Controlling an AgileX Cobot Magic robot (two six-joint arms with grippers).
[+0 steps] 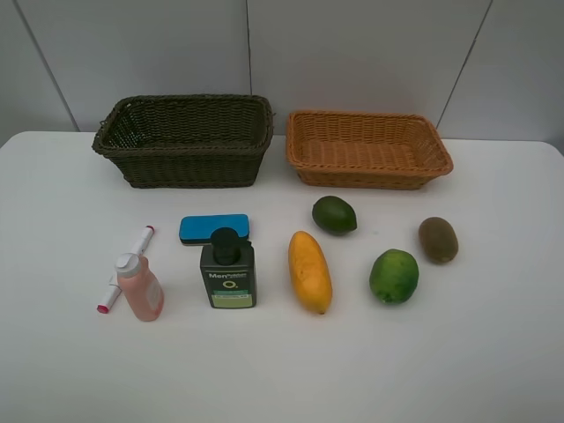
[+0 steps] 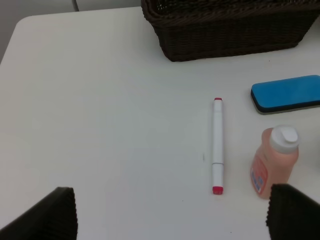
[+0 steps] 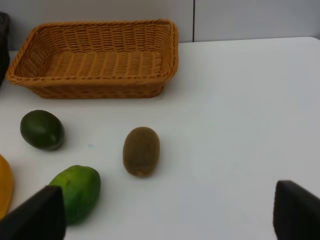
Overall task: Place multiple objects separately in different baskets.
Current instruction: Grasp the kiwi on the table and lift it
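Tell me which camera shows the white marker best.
Left wrist: the white marker lies fully exposed, both pink tips visible. Exterior high has the pink bottle covering its middle. Right wrist misses it entirely.

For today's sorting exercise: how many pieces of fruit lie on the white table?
4: long yellow mango, left; dark green avocado, nearest the orange-tan wicker basket; bright green round fruit, front; brown oval kiwi, far right. None seems hidden.

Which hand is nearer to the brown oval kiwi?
Right. The right hand has the brown oval kiwi just ahead; the left hand is far off, by the white pink-tipped marker.
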